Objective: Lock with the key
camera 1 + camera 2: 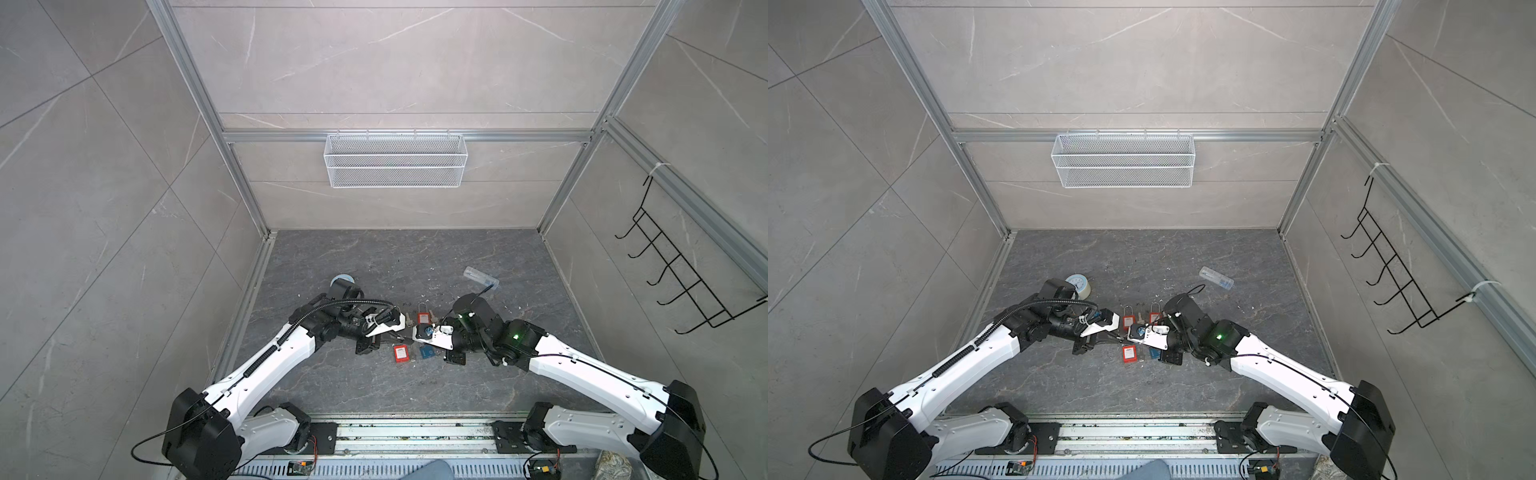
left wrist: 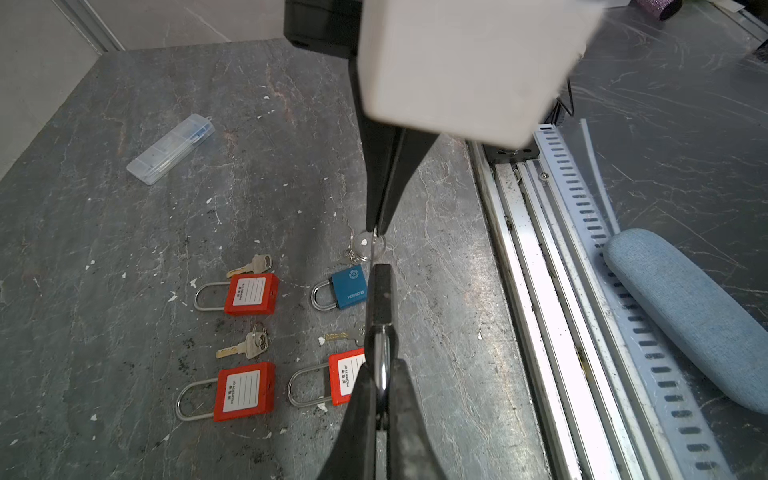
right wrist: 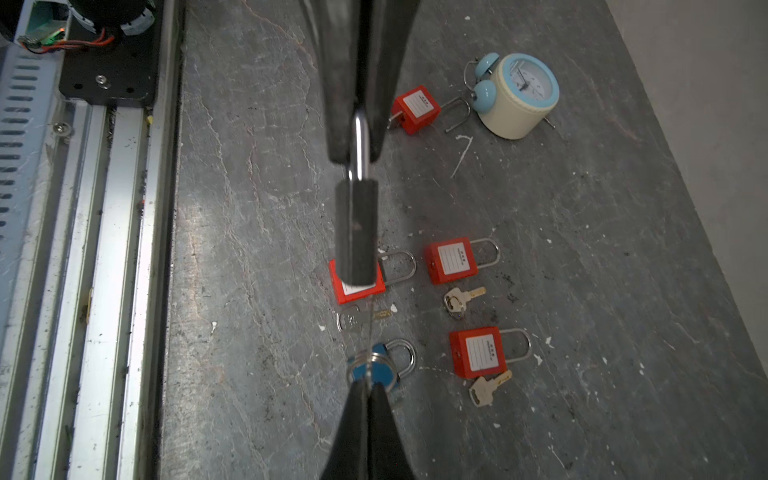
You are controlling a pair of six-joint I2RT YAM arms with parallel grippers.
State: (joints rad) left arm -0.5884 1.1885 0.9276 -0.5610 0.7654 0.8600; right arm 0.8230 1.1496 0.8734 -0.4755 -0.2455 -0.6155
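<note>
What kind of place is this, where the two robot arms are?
Probably a robot practice booth, not a home. Two robot arms are fixed to a rail, the tile-look walls sit in a bare aluminium frame, and padlocks with keys lie on the floor.

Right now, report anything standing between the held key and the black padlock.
Nothing visible does. The right gripper pinches the key, its blade aimed straight at the base of the black padlock, which the left gripper holds by the shackle.
</note>
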